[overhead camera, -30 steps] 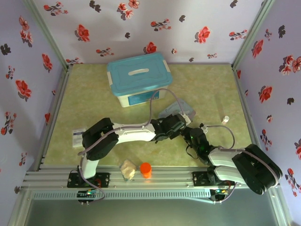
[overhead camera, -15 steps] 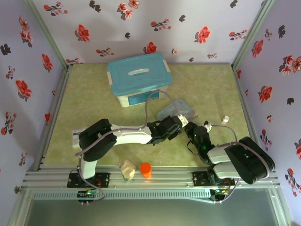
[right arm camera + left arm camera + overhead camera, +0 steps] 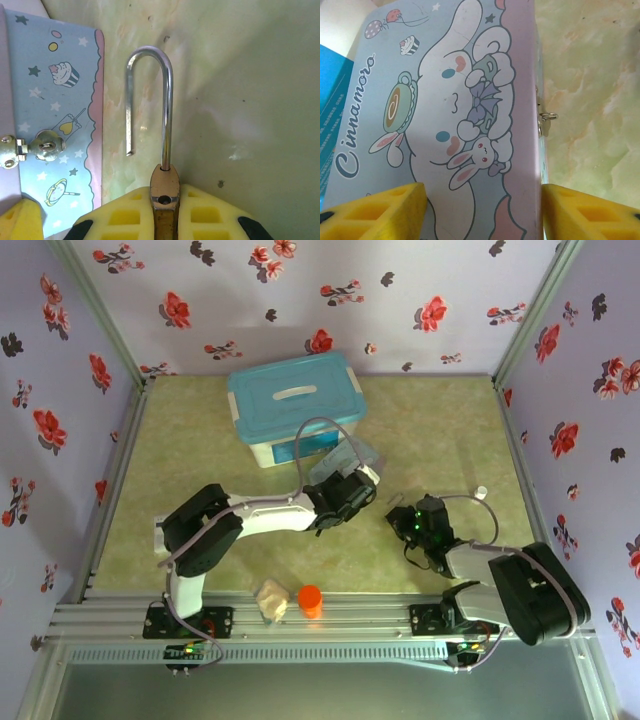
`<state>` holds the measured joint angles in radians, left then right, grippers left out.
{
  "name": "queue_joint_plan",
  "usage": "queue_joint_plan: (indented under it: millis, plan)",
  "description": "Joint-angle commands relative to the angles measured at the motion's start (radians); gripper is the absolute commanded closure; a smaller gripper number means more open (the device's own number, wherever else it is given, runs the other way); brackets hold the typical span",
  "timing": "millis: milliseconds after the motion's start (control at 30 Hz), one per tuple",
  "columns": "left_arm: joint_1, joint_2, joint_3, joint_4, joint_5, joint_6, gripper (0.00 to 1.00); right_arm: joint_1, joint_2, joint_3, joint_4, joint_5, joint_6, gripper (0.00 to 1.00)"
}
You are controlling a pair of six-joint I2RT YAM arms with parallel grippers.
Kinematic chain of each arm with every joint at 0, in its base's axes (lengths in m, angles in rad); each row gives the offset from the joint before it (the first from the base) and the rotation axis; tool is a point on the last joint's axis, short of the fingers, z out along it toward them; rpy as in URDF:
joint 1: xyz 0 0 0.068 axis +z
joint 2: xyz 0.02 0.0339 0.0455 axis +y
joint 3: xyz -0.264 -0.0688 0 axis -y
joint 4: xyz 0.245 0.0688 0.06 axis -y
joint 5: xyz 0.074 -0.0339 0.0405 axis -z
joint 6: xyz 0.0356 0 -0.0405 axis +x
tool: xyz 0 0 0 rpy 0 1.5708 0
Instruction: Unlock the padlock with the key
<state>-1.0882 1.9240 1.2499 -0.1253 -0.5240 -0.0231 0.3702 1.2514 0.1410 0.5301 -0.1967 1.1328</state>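
My right gripper (image 3: 165, 212) is closed tight on the padlock (image 3: 164, 186), its yellow pads (image 3: 125, 215) pinching the small brass body on both sides. The lock's long axis runs in line with the fingers. The silvery shackle stands straight out ahead of them, its bow farthest from the gripper. The shackle is sprung: the longer leg is seated in the body, and the shorter leg ends in open air on the side toward the tin (image 3: 55, 100). It lies just beside the tin's edge, and whether they touch I cannot tell. The tin's hasp (image 3: 45, 146) faces the lock, and the shackle is not through it.

From above, the right gripper (image 3: 402, 517) sits low over the green table (image 3: 450, 430), aimed toward the left arm. My left gripper (image 3: 482, 200) stands about half open, with one finger over the pale-blue cartoon tin's lid and the other at its hasp-side edge. The tin lies at an angle just in front of the teal-lidded box (image 3: 295, 405).
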Motion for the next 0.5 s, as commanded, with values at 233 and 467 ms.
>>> queue_joint_plan:
  millis: [233, 467]
  plan:
    - [0.045, -0.025, -0.053, -0.137, -0.007, 0.047, 0.33, -0.077, 0.025, 0.196, -0.662, -0.158, -0.338, 1.00]
    - [0.066, -0.085, -0.073, -0.115, -0.014, 0.045, 0.29, -0.094, 0.020, 0.315, -0.875, -0.073, -0.432, 0.86]
